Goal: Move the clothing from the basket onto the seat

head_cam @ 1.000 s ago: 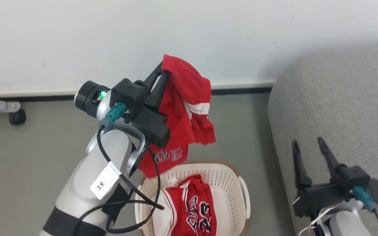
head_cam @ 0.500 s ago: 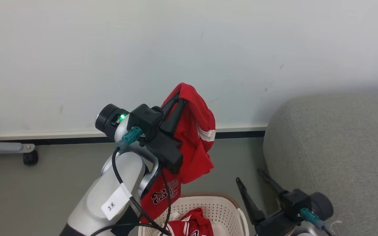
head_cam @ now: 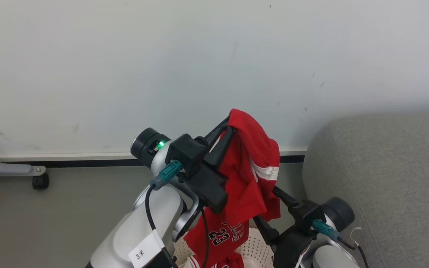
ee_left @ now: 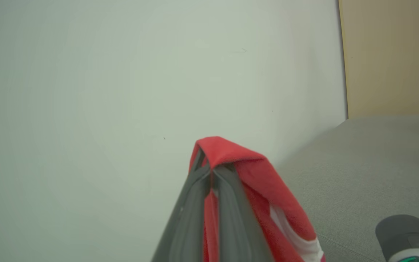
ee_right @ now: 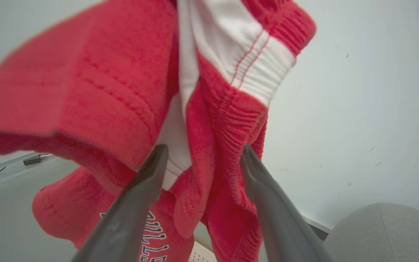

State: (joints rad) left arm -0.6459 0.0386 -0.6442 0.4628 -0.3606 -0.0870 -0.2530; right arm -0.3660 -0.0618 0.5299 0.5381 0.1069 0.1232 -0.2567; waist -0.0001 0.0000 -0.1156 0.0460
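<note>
Clothing in tight left jaws, right jaws apart; white wall, grey floor.

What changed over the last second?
The right gripper swung left from beside the sofa and now straddles the hanging red garment, jaws open. The left gripper stayed clamped on it, held high. The head camera itself tilted upward.
</note>
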